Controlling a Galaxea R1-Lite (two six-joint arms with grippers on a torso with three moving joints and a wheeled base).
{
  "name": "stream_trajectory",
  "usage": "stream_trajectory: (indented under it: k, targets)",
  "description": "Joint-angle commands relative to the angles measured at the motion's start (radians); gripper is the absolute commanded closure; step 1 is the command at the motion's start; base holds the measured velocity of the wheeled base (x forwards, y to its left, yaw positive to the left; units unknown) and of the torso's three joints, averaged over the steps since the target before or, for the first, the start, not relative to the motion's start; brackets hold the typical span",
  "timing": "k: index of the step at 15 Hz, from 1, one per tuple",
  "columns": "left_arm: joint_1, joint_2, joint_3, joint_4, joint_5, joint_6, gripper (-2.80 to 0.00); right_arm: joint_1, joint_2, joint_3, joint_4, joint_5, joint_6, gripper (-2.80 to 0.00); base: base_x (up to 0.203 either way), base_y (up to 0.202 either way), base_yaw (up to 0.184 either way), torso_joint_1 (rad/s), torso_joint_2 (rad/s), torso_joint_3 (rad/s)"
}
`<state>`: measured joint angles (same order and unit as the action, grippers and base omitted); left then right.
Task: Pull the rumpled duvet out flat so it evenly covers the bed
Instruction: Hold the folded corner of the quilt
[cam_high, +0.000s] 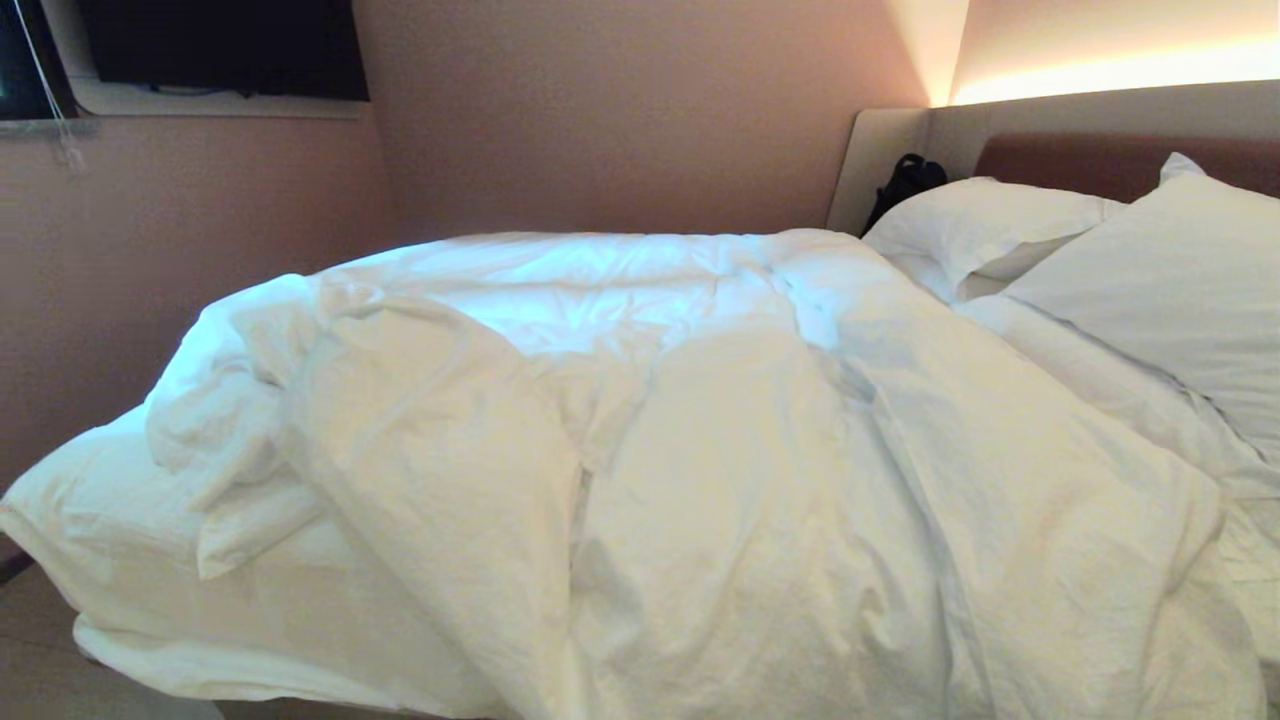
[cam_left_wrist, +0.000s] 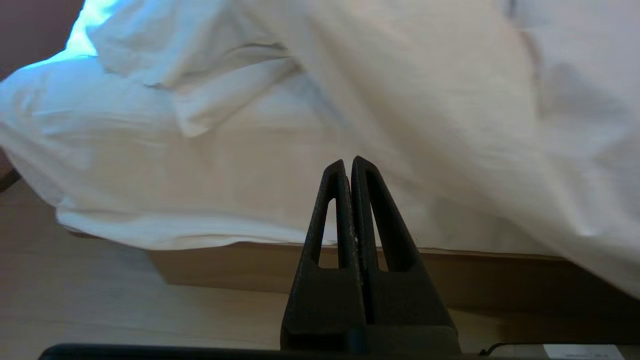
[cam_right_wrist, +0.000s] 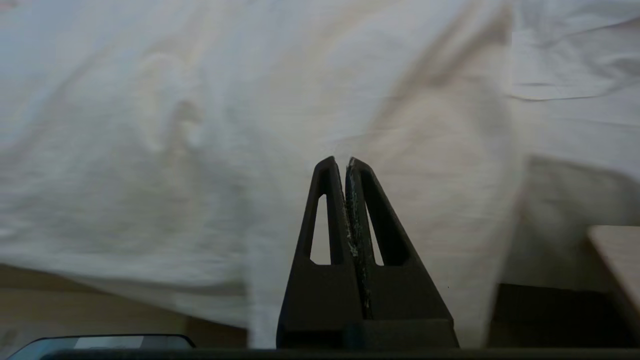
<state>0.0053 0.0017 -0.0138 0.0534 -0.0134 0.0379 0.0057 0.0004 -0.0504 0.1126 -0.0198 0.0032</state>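
Observation:
The white duvet (cam_high: 700, 440) lies rumpled across the bed, bunched and folded over itself at the left, with its near side hanging over the edge. Only the bed's brown headboard (cam_high: 1080, 160) and, in the left wrist view, its tan wooden base (cam_left_wrist: 240, 270) show. Neither arm appears in the head view. My left gripper (cam_left_wrist: 348, 162) is shut and holds nothing, in front of the draped duvet (cam_left_wrist: 400, 100) and apart from it. My right gripper (cam_right_wrist: 341, 161) is shut and empty too, facing the hanging duvet (cam_right_wrist: 225, 150).
Two white pillows (cam_high: 1170, 280) lean at the headboard on the right, with a black bag (cam_high: 905, 180) in the corner behind them. A pink wall runs along the bed's far side. Light wooden floor (cam_left_wrist: 100, 300) lies beside the bed.

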Motion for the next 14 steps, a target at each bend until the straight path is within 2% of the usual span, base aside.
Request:
stream_trajectory:
  k: [1, 14]
  targets:
    - [0.001, 0.001, 0.000, 0.000, 0.000, -0.002, 0.00, 0.000, 0.000, 0.000, 0.001, 0.000, 0.000, 0.00, 0.000, 0.197, -0.004, 0.007, 0.00, 0.003]
    - [0.001, 0.000, 0.000, -0.001, 0.000, -0.006, 0.00, 0.000, 0.000, 0.000, 0.001, 0.000, 0.000, 0.00, 0.000, 0.195, 0.000, 0.002, 0.00, 0.002]
